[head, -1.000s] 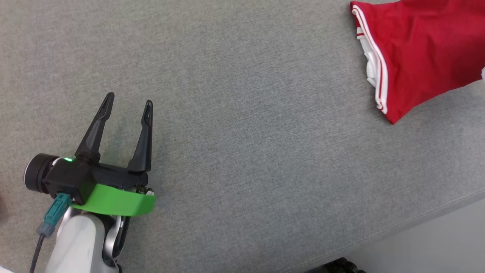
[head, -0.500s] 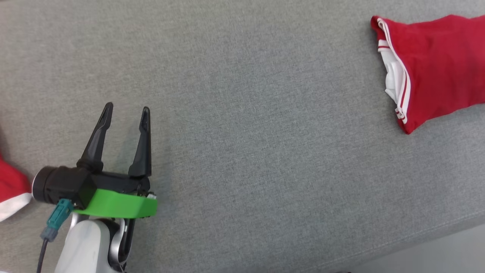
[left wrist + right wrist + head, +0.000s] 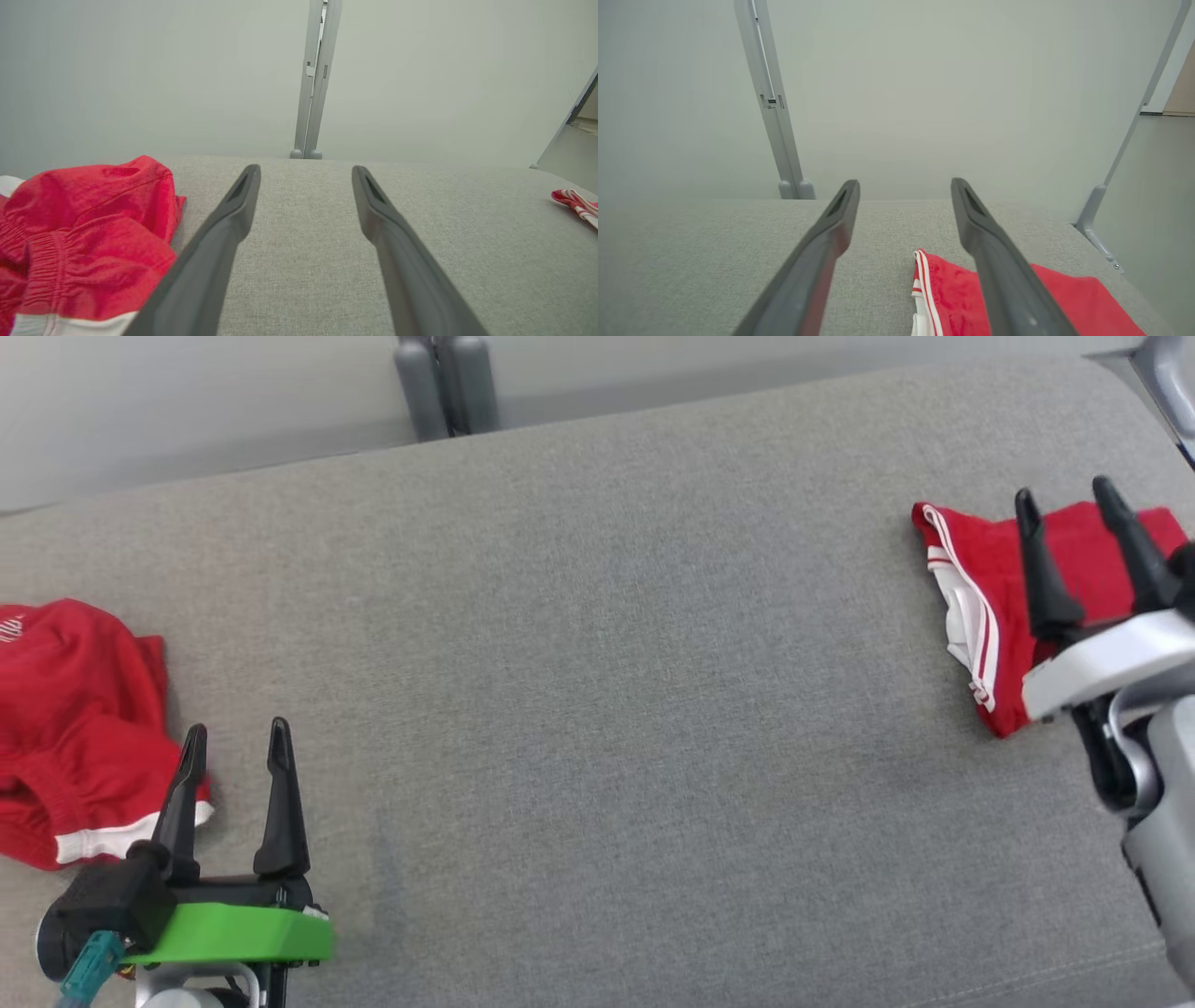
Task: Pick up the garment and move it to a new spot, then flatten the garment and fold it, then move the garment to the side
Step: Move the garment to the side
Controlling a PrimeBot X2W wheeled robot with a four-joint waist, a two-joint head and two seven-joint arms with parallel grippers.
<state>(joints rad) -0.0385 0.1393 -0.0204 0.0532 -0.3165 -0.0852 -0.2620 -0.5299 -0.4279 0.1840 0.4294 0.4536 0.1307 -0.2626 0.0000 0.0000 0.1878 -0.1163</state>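
Observation:
The garment point(image 3: 994, 555) is red with white stripes along its hem. It lies folded on the grey fabric surface point(image 3: 597, 663) at the far right. My right gripper point(image 3: 1063, 490) stands open over its near part, fingers spread and nothing between them. In the right wrist view the garment point(image 3: 952, 298) lies just below the open right gripper point(image 3: 905, 183), partly behind one finger. My left gripper point(image 3: 235, 730) is open and empty at the lower left. In the left wrist view the left gripper point(image 3: 306, 170) points across the bare surface, with the garment point(image 3: 577, 205) small at the far right.
A second red garment point(image 3: 75, 728) with a white hem lies crumpled at the left, just beside my left gripper's fingers, and shows as a red heap point(image 3: 93, 224) in the left wrist view. Grey metal posts point(image 3: 446, 383) stand behind the surface's far edge. A pale wall lies beyond.
The head camera has tilted up, bringing in the far edge and the crumpled garment at the left. My right gripper has come into view, open, by the folded garment.

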